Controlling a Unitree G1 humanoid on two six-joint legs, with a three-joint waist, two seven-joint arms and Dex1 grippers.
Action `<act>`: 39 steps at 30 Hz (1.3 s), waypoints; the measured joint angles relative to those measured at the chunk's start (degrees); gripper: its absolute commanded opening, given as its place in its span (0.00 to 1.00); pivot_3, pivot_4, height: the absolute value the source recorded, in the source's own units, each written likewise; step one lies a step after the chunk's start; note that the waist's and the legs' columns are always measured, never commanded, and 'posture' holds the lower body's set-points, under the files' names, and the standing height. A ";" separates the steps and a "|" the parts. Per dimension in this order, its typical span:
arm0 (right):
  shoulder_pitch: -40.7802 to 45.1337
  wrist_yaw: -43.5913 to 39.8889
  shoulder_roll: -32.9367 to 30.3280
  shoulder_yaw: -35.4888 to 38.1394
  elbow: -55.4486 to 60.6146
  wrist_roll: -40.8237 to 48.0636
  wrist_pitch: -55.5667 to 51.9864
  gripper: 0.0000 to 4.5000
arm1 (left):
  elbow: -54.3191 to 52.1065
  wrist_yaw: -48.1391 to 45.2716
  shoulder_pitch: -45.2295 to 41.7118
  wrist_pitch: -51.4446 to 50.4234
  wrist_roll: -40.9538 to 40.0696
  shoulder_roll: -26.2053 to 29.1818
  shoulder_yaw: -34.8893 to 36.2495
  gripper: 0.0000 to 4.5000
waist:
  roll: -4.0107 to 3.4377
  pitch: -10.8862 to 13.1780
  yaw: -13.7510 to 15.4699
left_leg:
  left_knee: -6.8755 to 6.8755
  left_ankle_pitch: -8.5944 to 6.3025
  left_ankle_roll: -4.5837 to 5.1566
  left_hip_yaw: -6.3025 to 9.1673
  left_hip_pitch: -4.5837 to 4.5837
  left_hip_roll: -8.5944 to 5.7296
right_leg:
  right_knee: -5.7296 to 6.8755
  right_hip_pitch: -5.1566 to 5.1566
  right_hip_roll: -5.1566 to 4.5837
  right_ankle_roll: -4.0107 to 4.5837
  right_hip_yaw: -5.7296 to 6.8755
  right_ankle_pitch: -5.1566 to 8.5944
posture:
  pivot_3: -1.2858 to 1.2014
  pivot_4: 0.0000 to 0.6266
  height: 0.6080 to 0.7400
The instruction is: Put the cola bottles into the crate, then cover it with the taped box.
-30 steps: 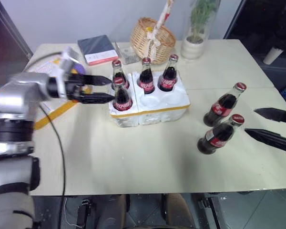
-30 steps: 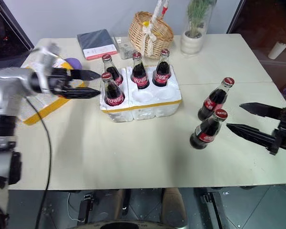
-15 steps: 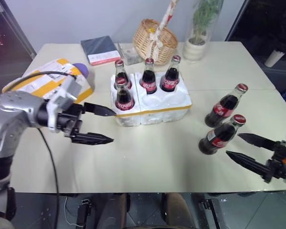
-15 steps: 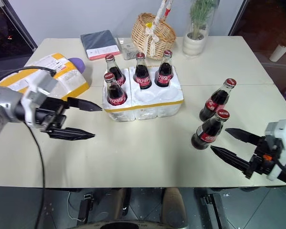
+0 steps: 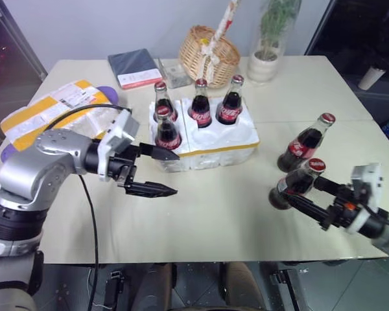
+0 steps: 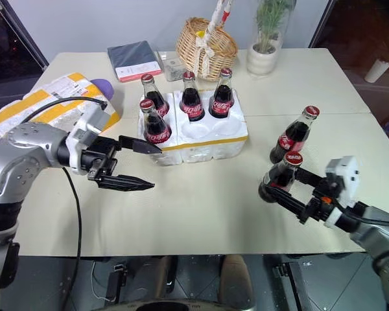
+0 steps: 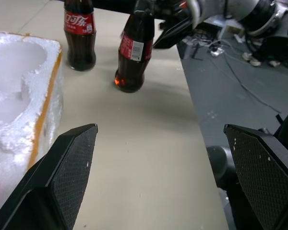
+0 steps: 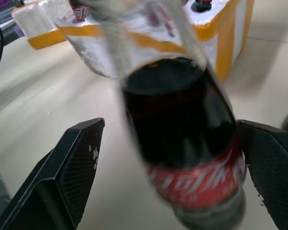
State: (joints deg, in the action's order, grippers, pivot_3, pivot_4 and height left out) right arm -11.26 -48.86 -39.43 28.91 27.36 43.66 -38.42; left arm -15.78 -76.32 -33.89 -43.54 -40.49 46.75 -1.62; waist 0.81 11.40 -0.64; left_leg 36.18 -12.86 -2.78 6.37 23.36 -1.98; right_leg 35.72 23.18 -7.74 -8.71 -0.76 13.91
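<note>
While bottles wait: four cola bottles (image 5: 199,103) in crate (image 5: 236,139)
right gripper (image 5: 297,193): fingers spread around nearer loose bottle (image 5: 292,185)
left gripper (image 5: 170,173): spread, empty

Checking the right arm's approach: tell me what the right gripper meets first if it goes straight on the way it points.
The right gripper, open, would meet the nearer cola bottle first; the bottle already stands between its fingers, apparently not yet gripped.

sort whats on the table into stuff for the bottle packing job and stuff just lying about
Job: cola bottles, four already in the crate, taped box, left gripper, right gripper.

Lying about: basket, potted plant, notebook, purple thing.
</note>
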 measured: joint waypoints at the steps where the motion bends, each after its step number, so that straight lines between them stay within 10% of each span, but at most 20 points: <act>1: 0.42 0.43 0.00 -1.17 -0.77 -0.66 0.06 1.00 | 0.04 0.09 -0.43 0.09 0.02 -0.07 -0.01 0.98 | 0.00 0.00 0.05 | 0.00 0.00 0.00 0.00 0.00 0.00 | -0.01 0.00 0.00 -0.01 0.00 0.00 | 0.52 0.24 0.97; 7: 2.74 2.02 0.02 -4.15 -4.79 -2.95 1.28 1.00 | 1.12 0.48 -2.56 0.24 0.31 -0.47 -0.01 0.98 | -0.01 0.00 -0.02 | -0.01 0.00 0.00 0.00 -0.01 0.00 | 0.00 0.00 0.00 -0.08 0.00 -0.04 | 0.52 0.24 0.97; 11: 3.92 2.54 0.25 -3.73 -5.26 -2.26 1.67 0.63 | 1.26 0.52 -2.59 0.23 0.46 -0.67 -0.05 1.00 | -0.01 0.00 -0.08 | -0.03 0.00 0.00 0.00 -0.01 0.00 | 0.01 0.02 0.01 -0.09 0.00 -0.05 | 0.52 0.24 0.97; 17: 6.07 2.66 0.14 -1.81 -2.61 9.11 -2.64 0.63 | 1.31 0.96 -2.30 0.18 0.50 -0.27 0.18 1.00 | -0.11 0.06 -0.27 | -0.02 0.00 0.00 0.00 0.00 0.00 | 0.03 0.05 0.00 -0.10 -0.02 -0.06 | 0.52 0.24 0.97; 24: 31.14 7.91 -1.58 -7.29 -1.51 18.55 -6.50 0.63 | 2.17 4.26 -0.12 0.04 0.43 1.10 3.08 1.00 | -0.15 0.10 -0.49 | -0.05 0.01 0.01 0.03 0.02 0.02 | 0.18 0.21 0.05 -0.06 -0.04 -0.04 | 0.52 0.24 0.97; 29: 52.59 11.06 5.93 -21.85 -14.63 8.41 -5.18 0.63 | 2.04 8.19 2.63 -0.69 -0.26 2.62 8.27 1.00 | -0.12 0.12 -0.46 | -0.09 0.01 0.00 0.10 0.07 0.02 | 0.28 0.32 0.06 -0.05 0.00 -0.03 | 0.52 0.24 0.97; 39: 59.30 2.25 10.99 -35.56 -32.93 -8.59 1.01 0.63 | -1.35 14.65 6.20 -1.05 -2.12 2.57 12.66 1.00 | -0.08 0.13 -0.55 | -0.10 0.02 -0.01 0.08 0.16 -0.02 | 0.29 0.42 0.06 -0.06 -0.03 -0.04 | 0.52 0.24 0.97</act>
State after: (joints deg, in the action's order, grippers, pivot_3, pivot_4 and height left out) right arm 48.05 -46.61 -28.44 -6.66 -5.57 35.06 -37.41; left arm -17.13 -61.67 -27.68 -44.59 -42.61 49.32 11.04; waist 0.74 11.53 -1.19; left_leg 36.07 -12.84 -2.80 6.45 23.51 -2.00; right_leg 36.01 23.60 -7.68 -8.77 -0.79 13.87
